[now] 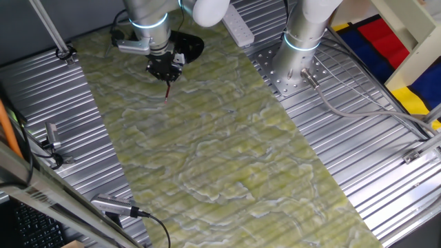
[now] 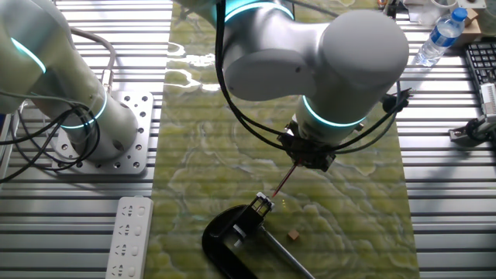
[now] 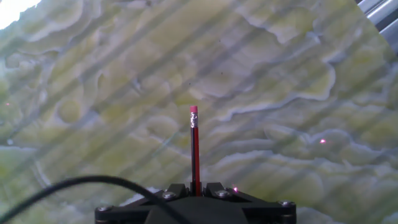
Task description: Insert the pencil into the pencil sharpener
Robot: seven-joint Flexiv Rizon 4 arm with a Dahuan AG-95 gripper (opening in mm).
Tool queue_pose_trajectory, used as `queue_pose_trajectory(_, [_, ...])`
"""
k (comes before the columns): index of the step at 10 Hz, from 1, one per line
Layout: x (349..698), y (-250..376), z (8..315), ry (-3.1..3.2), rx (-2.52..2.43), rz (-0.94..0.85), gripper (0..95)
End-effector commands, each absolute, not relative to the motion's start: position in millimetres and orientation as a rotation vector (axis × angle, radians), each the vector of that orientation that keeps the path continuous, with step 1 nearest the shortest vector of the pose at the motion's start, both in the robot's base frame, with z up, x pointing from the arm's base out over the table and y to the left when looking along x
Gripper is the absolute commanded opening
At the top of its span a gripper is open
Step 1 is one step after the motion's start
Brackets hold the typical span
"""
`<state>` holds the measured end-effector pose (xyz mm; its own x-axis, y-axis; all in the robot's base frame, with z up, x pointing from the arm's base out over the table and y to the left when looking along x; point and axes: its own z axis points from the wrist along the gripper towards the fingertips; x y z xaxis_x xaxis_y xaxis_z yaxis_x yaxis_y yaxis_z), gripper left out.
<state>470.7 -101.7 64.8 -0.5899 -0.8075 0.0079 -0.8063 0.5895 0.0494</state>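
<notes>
My gripper [image 1: 166, 73] is shut on the thin red pencil [image 1: 167, 91], which sticks out from between the fingers and hangs just above the green marbled mat. In the hand view the pencil [image 3: 195, 152] runs straight out from the gripper [image 3: 196, 186], with a pink eraser end farthest from me. The glossy black pencil sharpener [image 1: 190, 45] sits on the mat just behind and to the right of the gripper. In the other fixed view the pencil [image 2: 285, 180] points down toward the sharpener [image 2: 229, 235], a short gap away from the gripper [image 2: 308, 159].
A white power strip [image 1: 238, 27] lies beyond the sharpener; it also shows in the other fixed view [image 2: 128, 232]. A second arm's base [image 1: 302, 43] stands on a metal plate at the right. A small brown bit [image 2: 294, 232] lies beside the sharpener. An orange pole [image 1: 8, 127] stands at the left edge.
</notes>
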Motion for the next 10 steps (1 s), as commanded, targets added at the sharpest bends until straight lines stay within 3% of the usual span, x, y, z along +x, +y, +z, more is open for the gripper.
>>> queue_pose_trajectory(1, [468,-104,66,-2.775,1.406,-0.065,0.0])
queue_pose_trajectory(10, [456,-113,64,-2.776,1.405,-0.069,0.0])
